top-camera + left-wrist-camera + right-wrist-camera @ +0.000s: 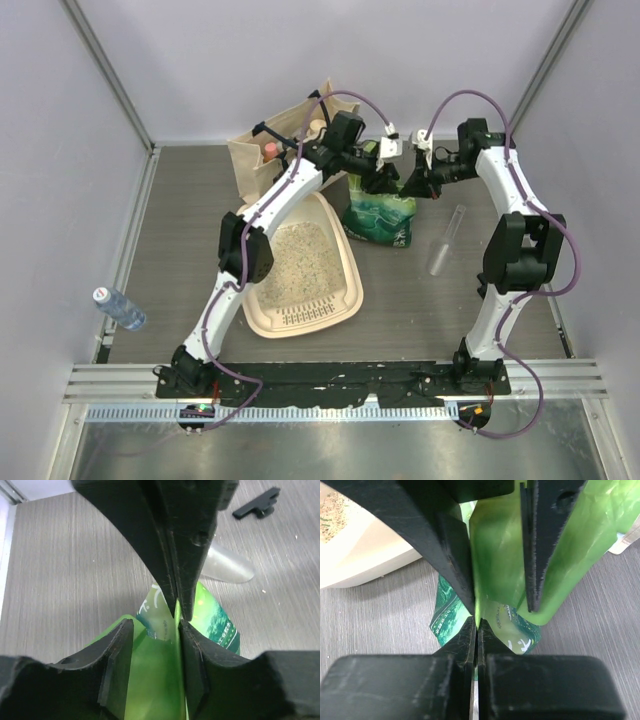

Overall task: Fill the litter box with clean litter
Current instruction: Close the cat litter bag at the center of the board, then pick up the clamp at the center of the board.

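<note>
The litter box [352, 290] was found flat on the table [180, 230], its ribbed slotted strip at the near end. Clean litter [300, 262] was observed spread across its floor, with the left arm passing above it.

A green bag [380, 218] was noted standing upright just beside the far right corner of the litter box. The right pincer [476, 625] was seen clamped tight on a thin upper edge of this bag, no gap being visible between its fingers. The left pincer [156, 625] was recorded at the same bag top with its fingers narrowly apart and green film between them; a firm hold could not be confirmed.

A beige tote bag [262, 150] was noted beyond the far end of the litter box. A clear plastic tube [443, 240] was lying to the right of the litter box, past the green bag. A small water bottle [120, 308] was lying well apart to the left of the litter box.
</note>
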Action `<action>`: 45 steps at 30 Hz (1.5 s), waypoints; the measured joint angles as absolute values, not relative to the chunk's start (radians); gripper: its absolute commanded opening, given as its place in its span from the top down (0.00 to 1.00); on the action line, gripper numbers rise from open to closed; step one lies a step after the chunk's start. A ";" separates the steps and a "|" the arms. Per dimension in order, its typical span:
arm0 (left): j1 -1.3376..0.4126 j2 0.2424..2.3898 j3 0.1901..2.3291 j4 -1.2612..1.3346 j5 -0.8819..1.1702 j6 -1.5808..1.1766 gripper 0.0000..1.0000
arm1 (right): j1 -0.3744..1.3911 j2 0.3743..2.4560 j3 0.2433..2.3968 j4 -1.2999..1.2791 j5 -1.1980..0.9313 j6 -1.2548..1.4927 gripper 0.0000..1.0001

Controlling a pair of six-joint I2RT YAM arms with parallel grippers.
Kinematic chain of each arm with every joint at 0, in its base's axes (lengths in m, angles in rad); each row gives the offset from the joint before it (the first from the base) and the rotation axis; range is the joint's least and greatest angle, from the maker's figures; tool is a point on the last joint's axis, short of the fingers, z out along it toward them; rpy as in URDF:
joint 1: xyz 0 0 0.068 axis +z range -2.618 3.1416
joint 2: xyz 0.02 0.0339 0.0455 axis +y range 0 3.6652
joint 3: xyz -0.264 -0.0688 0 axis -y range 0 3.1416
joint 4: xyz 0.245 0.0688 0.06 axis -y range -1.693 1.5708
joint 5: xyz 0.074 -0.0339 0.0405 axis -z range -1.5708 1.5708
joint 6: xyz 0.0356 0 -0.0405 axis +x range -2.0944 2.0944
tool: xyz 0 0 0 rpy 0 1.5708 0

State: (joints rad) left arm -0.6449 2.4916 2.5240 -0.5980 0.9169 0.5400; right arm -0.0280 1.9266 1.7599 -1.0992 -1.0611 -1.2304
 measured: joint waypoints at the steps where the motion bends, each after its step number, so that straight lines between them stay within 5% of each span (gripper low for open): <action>1: -0.645 2.492 2.532 -0.621 0.916 0.590 0.54 | -0.027 1.927 1.761 -1.110 -1.060 -1.240 0.99; 15: -0.664 2.492 2.551 -0.763 0.892 0.746 0.99 | -0.023 1.930 1.792 -1.144 -1.028 -1.262 0.98; 16: -0.661 2.492 2.547 -0.743 0.894 0.707 1.00 | -0.023 1.930 1.792 -1.139 -1.027 -1.264 0.82; 22: -0.641 2.531 2.576 -0.635 0.890 0.405 1.00 | -0.064 1.920 1.810 -1.108 -1.036 -1.143 0.40; 28: -0.636 2.513 2.510 -0.555 0.895 0.308 1.00 | -0.289 1.723 1.745 -1.008 -0.946 -0.988 0.36; 36: -0.636 2.505 2.486 -0.529 0.896 0.265 1.00 | -0.460 1.270 1.254 -1.021 -0.657 -0.954 0.34; 45: -0.655 2.482 2.457 -0.521 0.838 0.298 1.00 | -0.563 1.241 0.963 -1.079 -0.430 -0.992 0.34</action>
State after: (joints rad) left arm -0.6552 2.4817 2.4569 -0.5205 0.8383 0.2981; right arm -0.5629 1.2411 0.9627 -1.0794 -0.4297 -0.9920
